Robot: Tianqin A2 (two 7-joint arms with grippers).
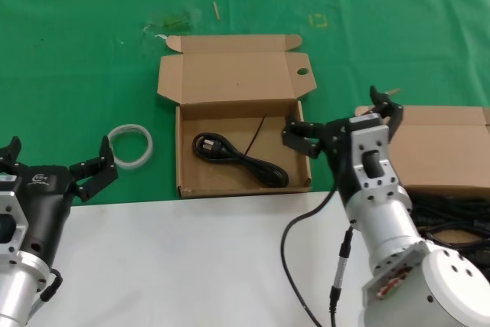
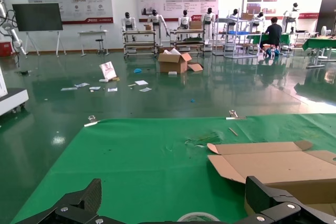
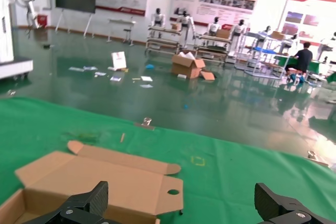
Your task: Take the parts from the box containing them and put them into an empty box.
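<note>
The holed-lid box (image 1: 230, 78) lies open at mid-table with one black power cord (image 1: 239, 156) inside. Its lid also shows in the right wrist view (image 3: 105, 179) and the left wrist view (image 2: 273, 166). The plain-lid box (image 1: 448, 151) sits at the right, partly hidden by my right arm, with more black cords (image 1: 452, 216) in it. My right gripper (image 1: 341, 122) is open and empty, above the holed box's right wall, and shows in its own view (image 3: 181, 203). My left gripper (image 1: 55, 157) is open and empty at the left, and shows in its own view (image 2: 176, 203).
A white tape ring (image 1: 130, 145) lies on the green cloth (image 1: 76, 74) left of the holed box, just ahead of my left gripper; its top shows in the left wrist view (image 2: 198, 217). A white table surface (image 1: 191, 266) fills the near side.
</note>
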